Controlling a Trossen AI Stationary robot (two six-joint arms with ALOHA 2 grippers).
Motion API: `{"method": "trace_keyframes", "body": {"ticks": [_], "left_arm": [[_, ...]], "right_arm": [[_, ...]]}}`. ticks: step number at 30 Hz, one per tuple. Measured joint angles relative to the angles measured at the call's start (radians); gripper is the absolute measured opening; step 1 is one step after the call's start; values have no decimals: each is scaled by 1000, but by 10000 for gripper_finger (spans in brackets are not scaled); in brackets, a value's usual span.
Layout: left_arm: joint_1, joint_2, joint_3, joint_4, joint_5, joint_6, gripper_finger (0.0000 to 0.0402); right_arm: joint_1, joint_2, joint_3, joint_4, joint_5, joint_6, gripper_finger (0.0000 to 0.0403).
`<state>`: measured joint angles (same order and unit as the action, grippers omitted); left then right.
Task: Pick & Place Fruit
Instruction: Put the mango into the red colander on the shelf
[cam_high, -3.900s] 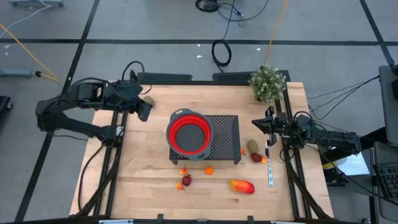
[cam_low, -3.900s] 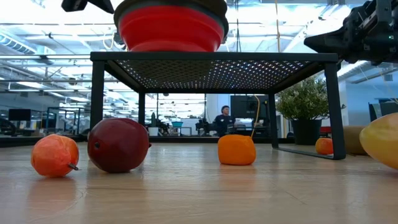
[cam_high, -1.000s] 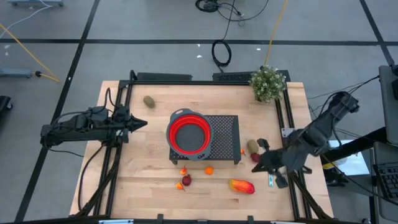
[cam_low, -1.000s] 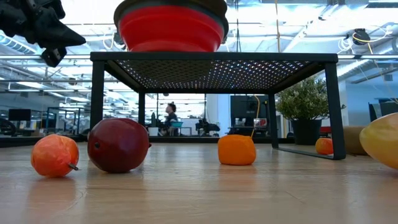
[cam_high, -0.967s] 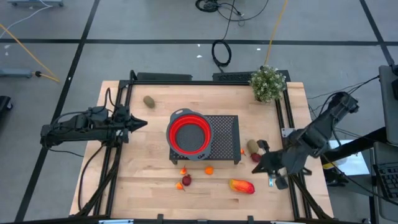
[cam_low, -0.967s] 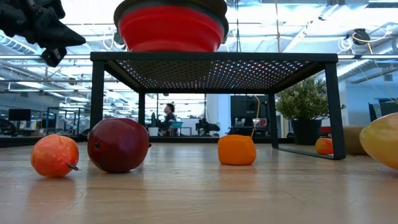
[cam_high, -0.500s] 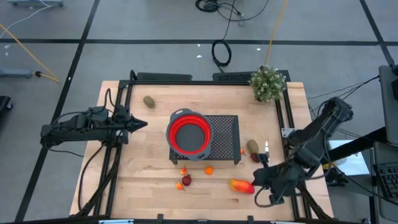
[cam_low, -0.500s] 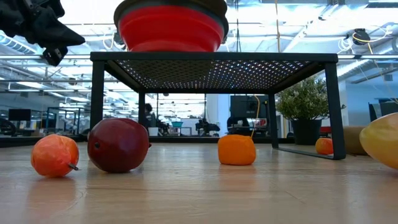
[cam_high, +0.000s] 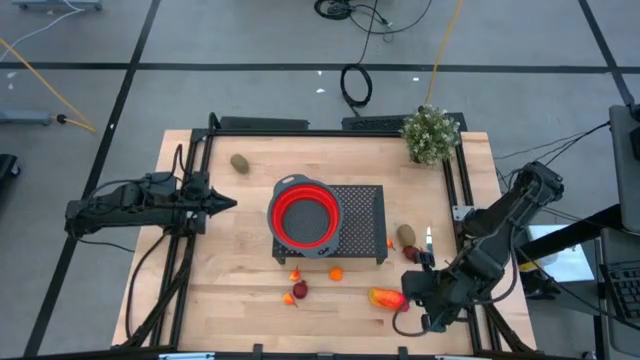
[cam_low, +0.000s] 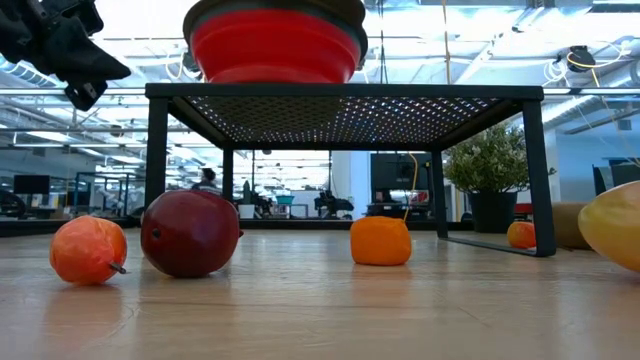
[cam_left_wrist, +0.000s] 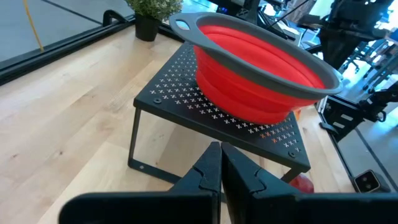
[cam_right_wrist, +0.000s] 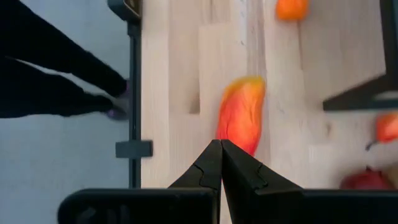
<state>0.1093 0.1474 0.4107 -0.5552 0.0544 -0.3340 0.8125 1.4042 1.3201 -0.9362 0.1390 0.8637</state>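
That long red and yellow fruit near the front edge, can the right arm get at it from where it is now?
Probably yes. The right gripper hovers right beside the long red-yellow fruit, with only bare table around it. But its fingers are shut, so they would have to open first.

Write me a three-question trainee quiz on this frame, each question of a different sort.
1. True or false: the red collapsible bowl sits on the black mesh stand.
2. The right gripper is nearest which fruit? A) brown oval fruit B) red-orange-yellow fruit C) small orange ball
3. Fill in: the fingers of the left gripper are ____.

Key
1. True.
2. B; it lies just ahead of the shut fingertips.
3. Shut, holding nothing.
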Motion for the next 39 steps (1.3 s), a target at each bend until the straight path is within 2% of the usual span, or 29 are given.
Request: {"method": "trace_keyframes", "body": {"ticks": [4,9,22,29,39], "left_arm": [[0,0,0,2,-2,0,8],[0,0,0,7,-26,12,8],[0,0,0,34,-29,12,8],[0,0,0,34,-29,17,8],[0,0,0,33,-29,25,8]], "right_arm": [[-21,-7,0,-43,-87,59,0],[-26,-9,0,-31,-142,72,0],[-26,-9,0,-44,-143,120,7],[-26,-9,0,-51,-142,149,58],[-28,-9,-1,-107,-141,232,168]]}}
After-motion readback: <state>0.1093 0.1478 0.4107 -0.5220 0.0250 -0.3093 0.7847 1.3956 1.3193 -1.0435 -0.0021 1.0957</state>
